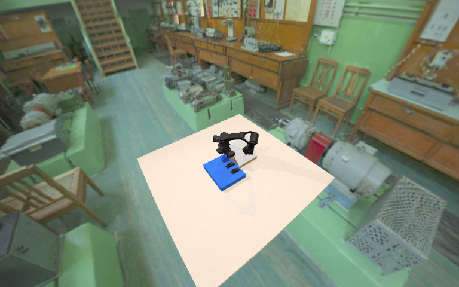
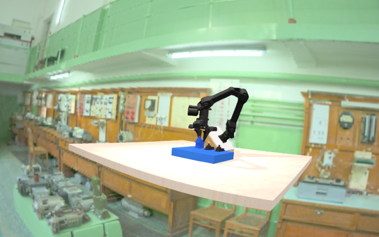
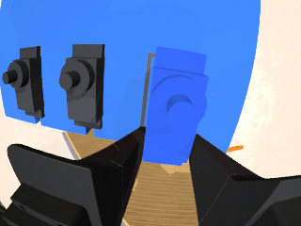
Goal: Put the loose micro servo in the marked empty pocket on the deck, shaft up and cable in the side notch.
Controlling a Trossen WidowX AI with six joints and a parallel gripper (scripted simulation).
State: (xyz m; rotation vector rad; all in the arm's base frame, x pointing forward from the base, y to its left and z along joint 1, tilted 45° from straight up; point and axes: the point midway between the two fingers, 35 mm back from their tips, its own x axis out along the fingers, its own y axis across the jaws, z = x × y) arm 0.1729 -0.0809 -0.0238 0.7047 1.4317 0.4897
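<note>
The loose blue micro servo (image 1: 224, 158) (image 2: 199, 143) (image 3: 176, 85) is upright in my gripper (image 2: 201, 137) (image 3: 168, 136), which is shut on it. Its output shaft points up. It is low over the rear of the blue deck (image 1: 220, 176) (image 2: 192, 155) (image 3: 207, 24); whether it touches the deck cannot be told. In the wrist view, a thin grey strip of the pocket marking (image 3: 147, 89) shows along the servo's left side; the servo hides the rest. A bit of orange cable (image 3: 235, 148) sticks out beyond the right finger; its link to the servo is hidden.
Two black servos (image 1: 230, 165) (image 1: 235, 170) (image 2: 208, 146) (image 2: 219, 148) (image 3: 81, 85) (image 3: 29, 85) sit in the deck beside the held one. A wooden block with a sloping white top (image 1: 244, 157) (image 2: 219, 134) stands behind the deck, close to the arm. The pale table (image 1: 271, 202) (image 2: 167, 167) surrounds them.
</note>
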